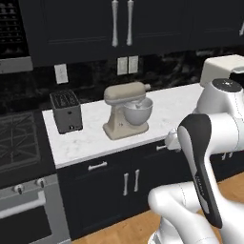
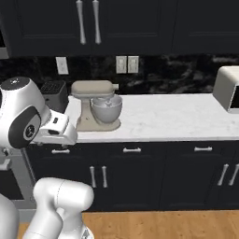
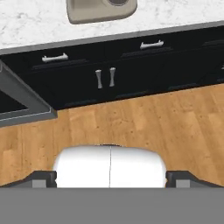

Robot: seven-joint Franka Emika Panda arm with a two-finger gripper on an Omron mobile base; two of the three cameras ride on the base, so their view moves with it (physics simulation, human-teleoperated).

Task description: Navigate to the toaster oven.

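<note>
The toaster oven (image 2: 227, 88), one cream-white box with rounded edges, sits on the counter (image 2: 177, 119) toward its right end, against the black backsplash; the right edge of the right base view cuts it off. In the left base view its top (image 1: 221, 66) peeks out behind the arm's white shoulder. The counter is white marble-look stone with a straight front edge.

One beige stand mixer (image 1: 126, 112) with a smooth steel bowl stands near the middle of the counter, close to the front edge. One small dark-grey slot toaster (image 1: 66, 112) stands at the counter's left end, beside the stove (image 1: 19, 143).

Three pale wall outlets show on the backsplash, one single (image 1: 61, 73) and a pair (image 1: 127, 65). Black cabinets with silver bar handles run below and above.

The gripper's (image 3: 110, 177) fingertips show low in the hand view, over wooden floor, well apart, grasping nothing.
</note>
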